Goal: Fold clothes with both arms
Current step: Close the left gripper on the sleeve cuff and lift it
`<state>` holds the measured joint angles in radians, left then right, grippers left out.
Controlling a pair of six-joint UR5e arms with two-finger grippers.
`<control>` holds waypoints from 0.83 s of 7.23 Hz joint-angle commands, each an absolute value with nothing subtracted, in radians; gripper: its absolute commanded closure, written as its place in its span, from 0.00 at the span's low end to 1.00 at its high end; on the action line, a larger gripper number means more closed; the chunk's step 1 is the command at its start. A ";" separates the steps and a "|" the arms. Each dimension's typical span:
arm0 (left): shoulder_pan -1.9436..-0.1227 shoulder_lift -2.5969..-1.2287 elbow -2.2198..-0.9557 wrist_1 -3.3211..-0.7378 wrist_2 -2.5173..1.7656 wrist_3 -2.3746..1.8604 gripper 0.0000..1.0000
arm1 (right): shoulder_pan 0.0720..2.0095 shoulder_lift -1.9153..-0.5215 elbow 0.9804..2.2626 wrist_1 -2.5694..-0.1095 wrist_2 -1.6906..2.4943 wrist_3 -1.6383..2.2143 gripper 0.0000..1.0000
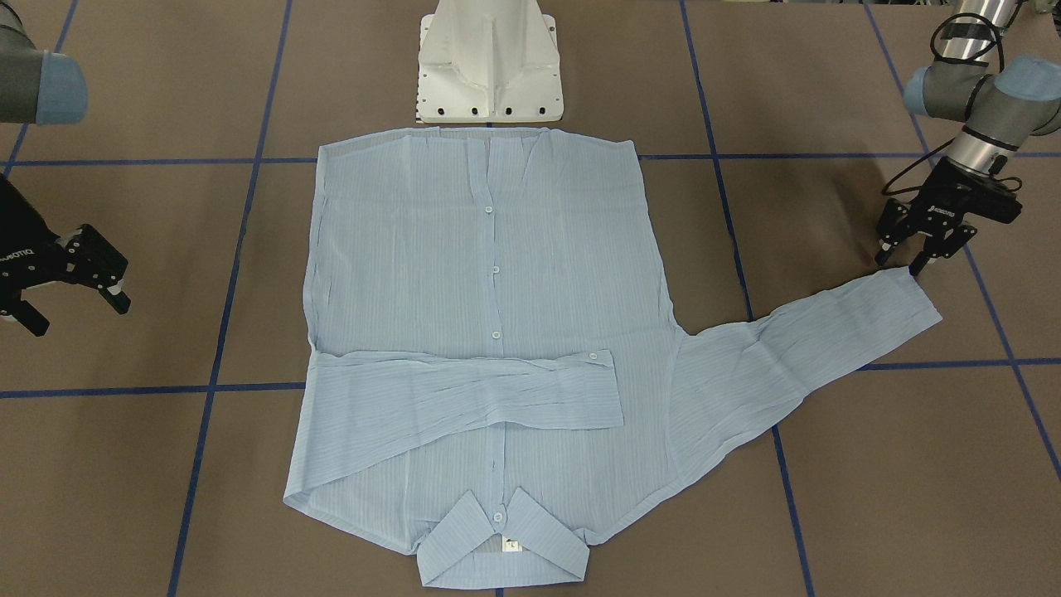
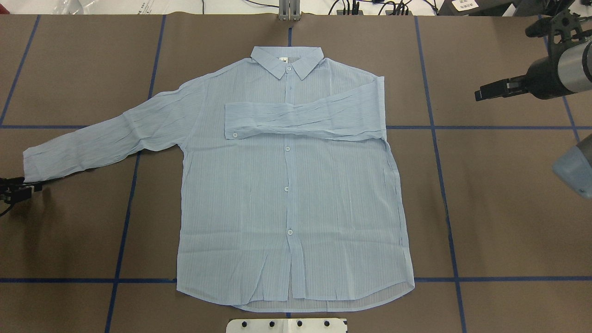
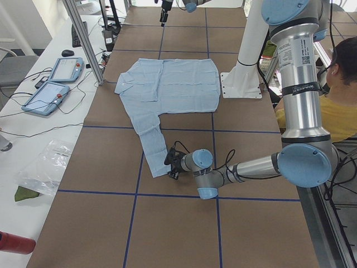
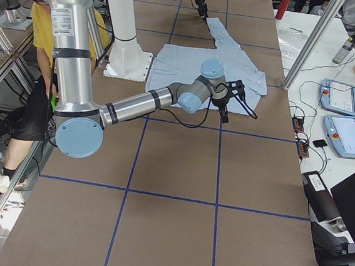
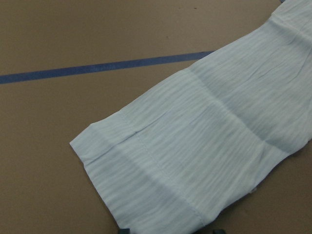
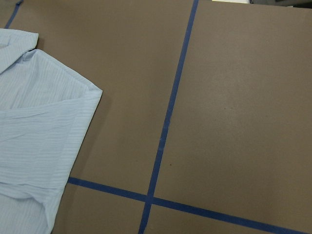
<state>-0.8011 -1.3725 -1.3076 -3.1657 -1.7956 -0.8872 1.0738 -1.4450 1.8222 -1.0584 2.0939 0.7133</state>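
Note:
The light-blue striped shirt (image 1: pixel 489 274) (image 2: pixel 286 185) lies flat and buttoned on the brown table, with its collar on the side away from the robot. One sleeve is folded across the chest (image 2: pixel 305 115). The other sleeve stretches out flat to my left, ending in its cuff (image 1: pixel 903 303) (image 5: pixel 161 185). My left gripper (image 1: pixel 902 263) (image 2: pixel 27 188) (image 3: pixel 172 166) hovers open right at that cuff's edge, holding nothing. My right gripper (image 1: pixel 80 315) (image 2: pixel 483 95) (image 4: pixel 225 112) is open and empty, off the shirt high above bare table beside the folded side (image 6: pixel 34 122).
The white pedestal base (image 1: pixel 489 66) (image 2: pixel 286 325) stands at the shirt's hem. Blue tape lines (image 6: pixel 165 126) grid the table. A seated person in yellow (image 3: pixel 340 106) (image 4: pixel 43 26) is behind the robot. Tablets (image 3: pixel 56 84) (image 4: pixel 345 118) and cables lie on a side bench.

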 commanded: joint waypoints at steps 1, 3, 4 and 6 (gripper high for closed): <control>-0.801 -1.373 -1.315 -3.166 -1.801 -0.887 1.00 | 1.074 -1.445 1.822 -1.058 2.094 0.713 0.00; -0.802 -1.384 -1.315 -3.166 -1.809 -0.887 1.00 | 1.074 -1.445 1.822 -1.058 2.094 0.713 0.00; -0.802 -1.388 -1.315 -3.166 -1.809 -0.885 1.00 | 1.074 -1.445 1.822 -1.058 2.094 0.713 0.00; -0.821 -1.405 -1.330 -3.178 -1.833 -0.885 1.00 | 1.074 -1.445 1.824 -1.058 2.094 0.715 0.00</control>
